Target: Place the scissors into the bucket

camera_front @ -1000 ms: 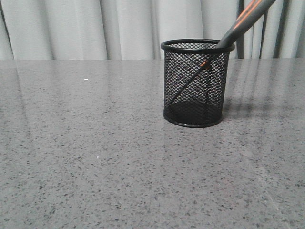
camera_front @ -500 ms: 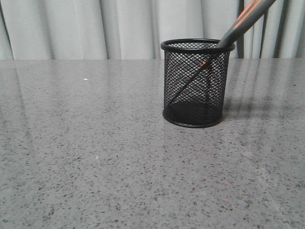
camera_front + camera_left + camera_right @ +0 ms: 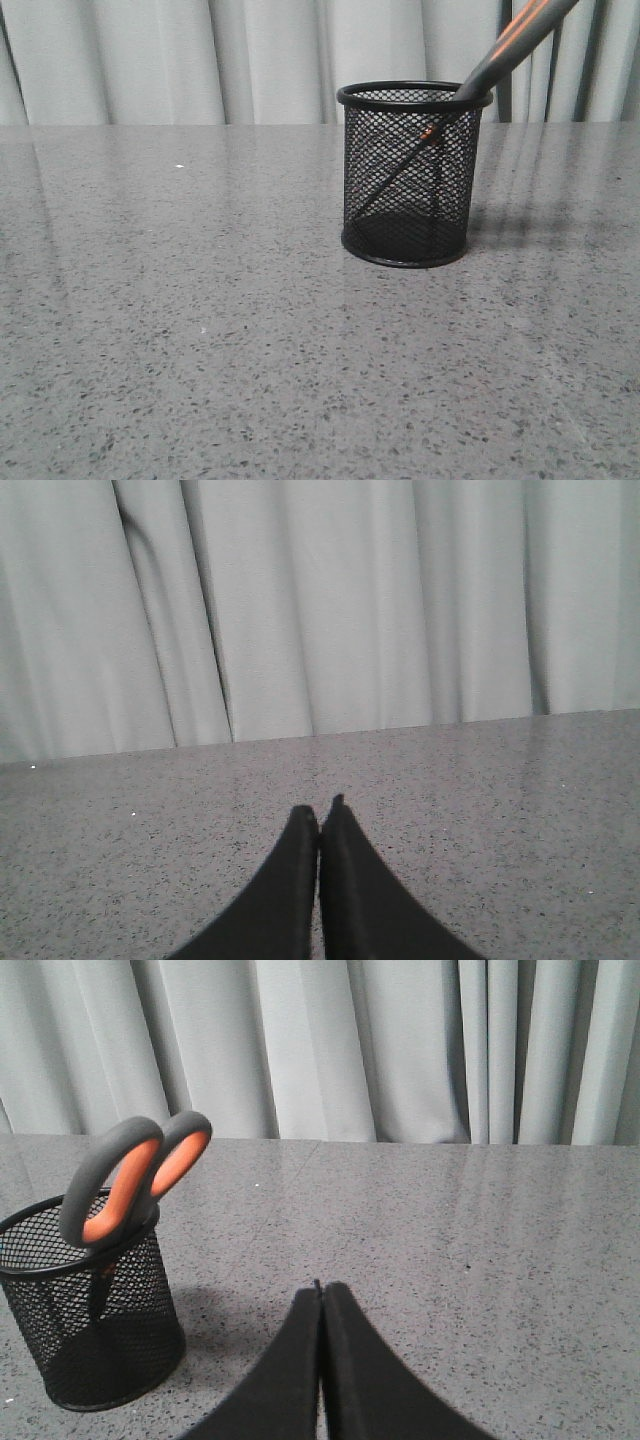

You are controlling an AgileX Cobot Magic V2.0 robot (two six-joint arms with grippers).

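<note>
The black wire-mesh bucket [image 3: 405, 175] stands upright on the grey table, right of centre in the front view. The scissors [image 3: 505, 45] stand inside it, blades down, leaning on the rim with the grey and orange handles sticking up to the right. In the right wrist view the bucket [image 3: 95, 1310] and the scissors' handles [image 3: 130, 1175] show to one side of my right gripper [image 3: 322, 1290], which is shut, empty and apart from them. My left gripper [image 3: 318, 815] is shut and empty over bare table. Neither gripper shows in the front view.
The grey speckled table [image 3: 200, 320] stretches wide around the bucket. Pale curtains [image 3: 250, 60] hang behind the table's far edge.
</note>
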